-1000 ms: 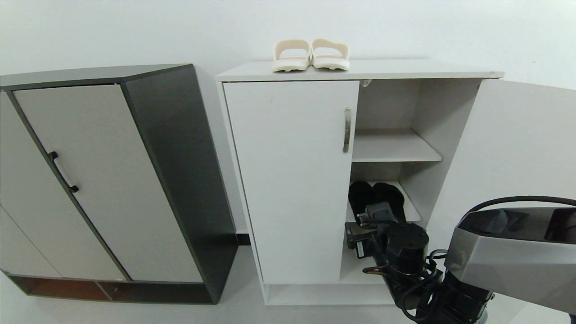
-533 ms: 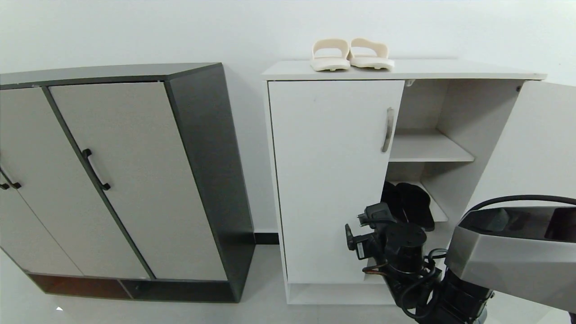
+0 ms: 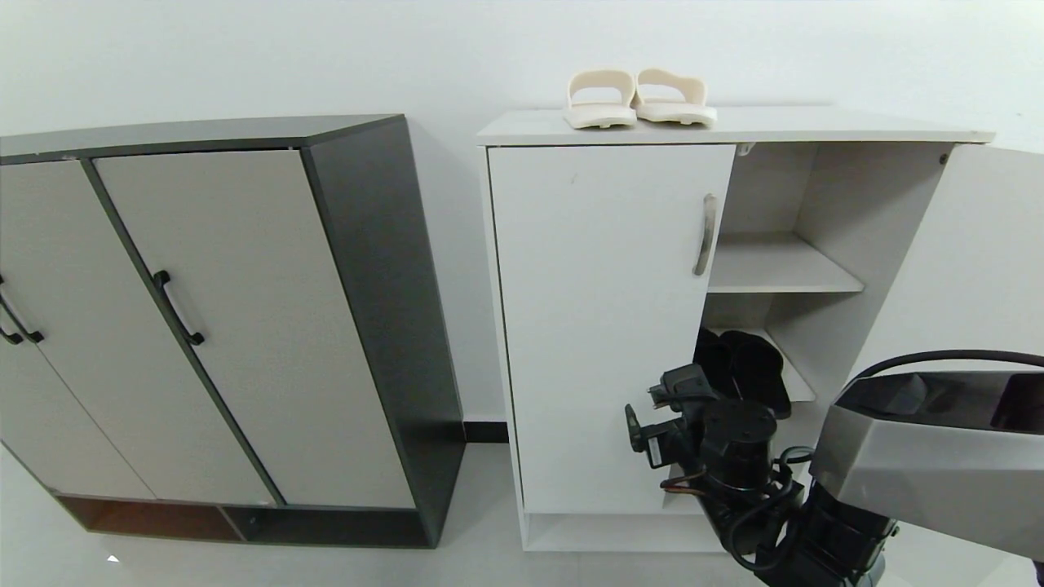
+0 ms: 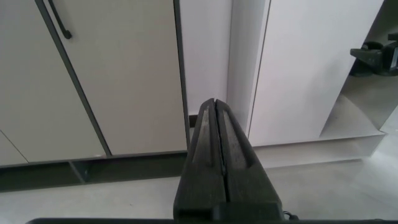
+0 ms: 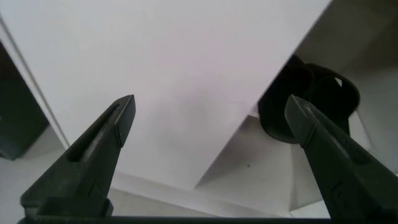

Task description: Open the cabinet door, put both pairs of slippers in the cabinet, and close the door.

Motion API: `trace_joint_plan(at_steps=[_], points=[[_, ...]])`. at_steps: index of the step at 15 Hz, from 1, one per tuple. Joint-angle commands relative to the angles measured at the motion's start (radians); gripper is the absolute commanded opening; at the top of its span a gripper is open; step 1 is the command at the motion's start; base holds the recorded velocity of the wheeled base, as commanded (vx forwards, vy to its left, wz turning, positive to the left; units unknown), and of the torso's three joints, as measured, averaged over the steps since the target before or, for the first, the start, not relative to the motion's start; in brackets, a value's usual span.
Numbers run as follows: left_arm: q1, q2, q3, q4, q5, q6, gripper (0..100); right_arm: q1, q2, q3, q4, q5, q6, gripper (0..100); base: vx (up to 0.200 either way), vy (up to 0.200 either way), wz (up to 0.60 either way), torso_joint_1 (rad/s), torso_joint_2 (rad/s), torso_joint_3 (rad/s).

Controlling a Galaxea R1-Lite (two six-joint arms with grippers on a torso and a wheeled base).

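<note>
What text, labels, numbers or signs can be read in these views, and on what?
None can be read in any view.
white cabinet: plain door, top and shelves, no label or sign.
dark cabinet: plain doors, no print.
beige slippers and black slippers: no marking can be made out.

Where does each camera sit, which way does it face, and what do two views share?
Head view: high, looking forward and down at the white cabinet, beige slippers on top; right arm at lower right.
Left wrist view: low, behind the shut left gripper, facing the dark cabinet and the white cabinet's closed door.
Right wrist view: behind the open right gripper, facing that door's edge and the black slippers on a shelf.
Shared: head and right wrist views both show the black slippers.
</note>
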Motion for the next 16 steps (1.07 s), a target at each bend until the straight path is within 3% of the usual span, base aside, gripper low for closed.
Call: trace_joint_plan(at_steps=[1, 5, 16], points=[[0.000, 0.000, 0.000, 0.000, 0.000, 0.000, 0, -0.001, 0.020, -0.011, -0.029, -0.004, -0.002, 100, 0.000, 0.000, 0.00, 0.000, 0.00, 0.000], [0.000, 0.000, 0.000, 0.000, 0.000, 0.000, 0, -0.001, 0.032, -0.013, -0.041, -0.004, 0.000, 100, 0.000, 0.000, 0.00, 0.013, -0.13, -0.191], [0.000, 0.000, 0.000, 0.000, 0.000, 0.000, 0, 0.004, 0.029, -0.010, -0.044, -0.004, 0.000, 100, 0.000, 0.000, 0.00, 0.105, -0.47, -0.341]])
